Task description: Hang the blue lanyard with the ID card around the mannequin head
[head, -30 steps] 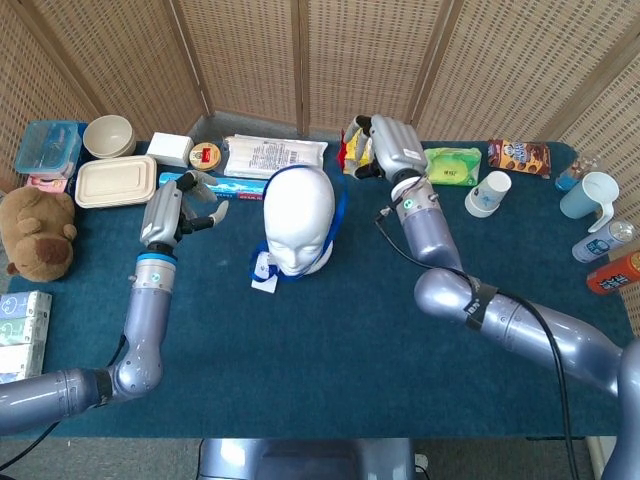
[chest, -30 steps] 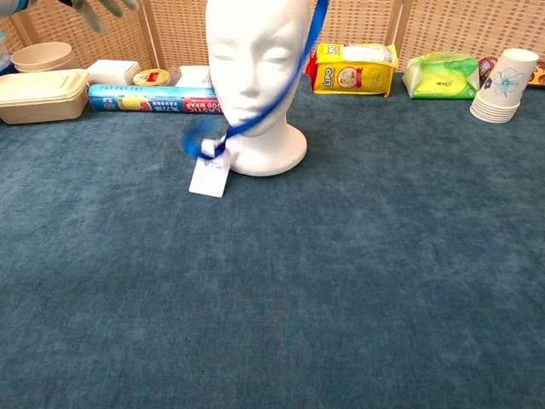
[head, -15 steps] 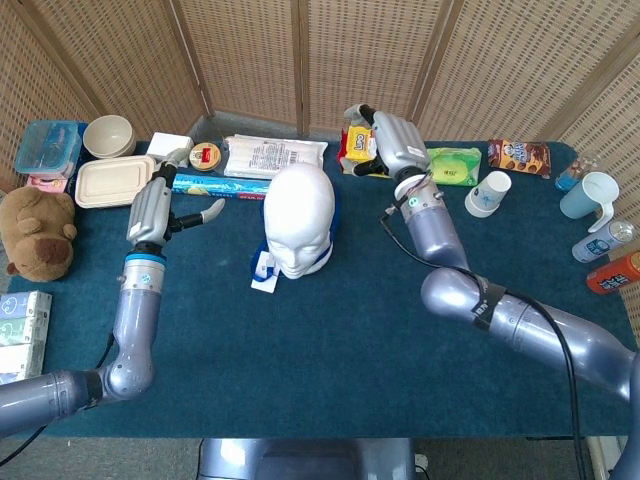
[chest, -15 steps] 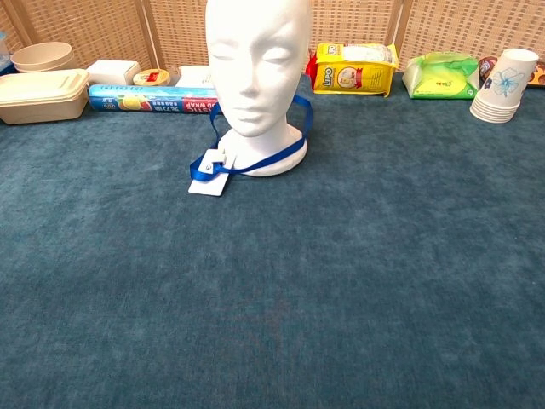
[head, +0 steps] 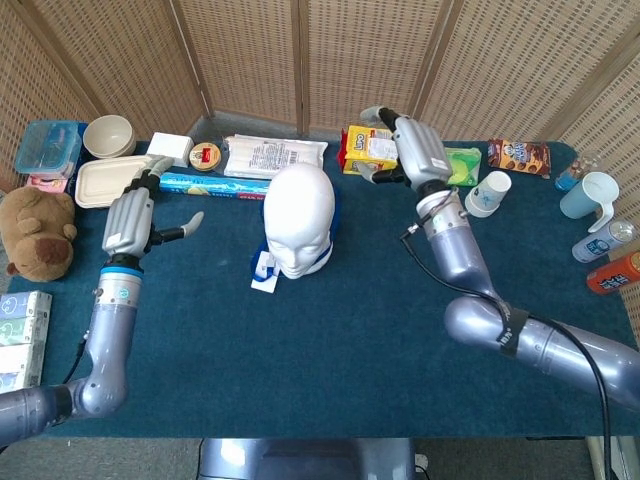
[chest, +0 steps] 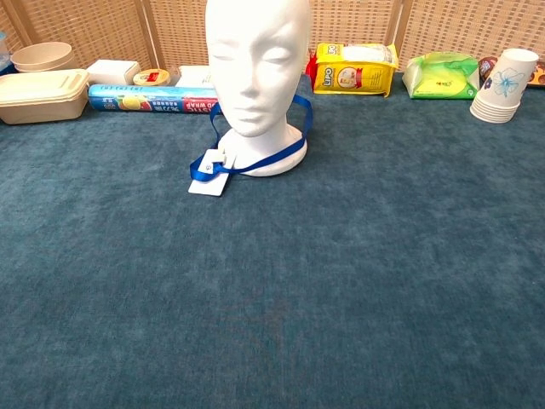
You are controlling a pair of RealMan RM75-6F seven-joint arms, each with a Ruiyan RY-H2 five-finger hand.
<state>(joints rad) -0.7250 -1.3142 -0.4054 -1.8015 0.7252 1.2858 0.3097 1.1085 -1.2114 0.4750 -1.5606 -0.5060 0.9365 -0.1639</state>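
Blue cloth table [chest: 281, 307], wicker screens [head: 360, 60] behind. Lanyard [chest: 294, 128] loops the mannequin head's [chest: 255, 68] neck; card [chest: 210, 177] lies flat on the cloth just beside the base. Left hand [head: 128, 218] and right hand [head: 415, 150] hover on either side, fingers spread, empty. Chest view shows neither hand. Lanyard's back run hidden behind the neck.

The mannequin head [chest: 258, 81] hides the lanyard's [chest: 255, 162] rear, probably looped behind.
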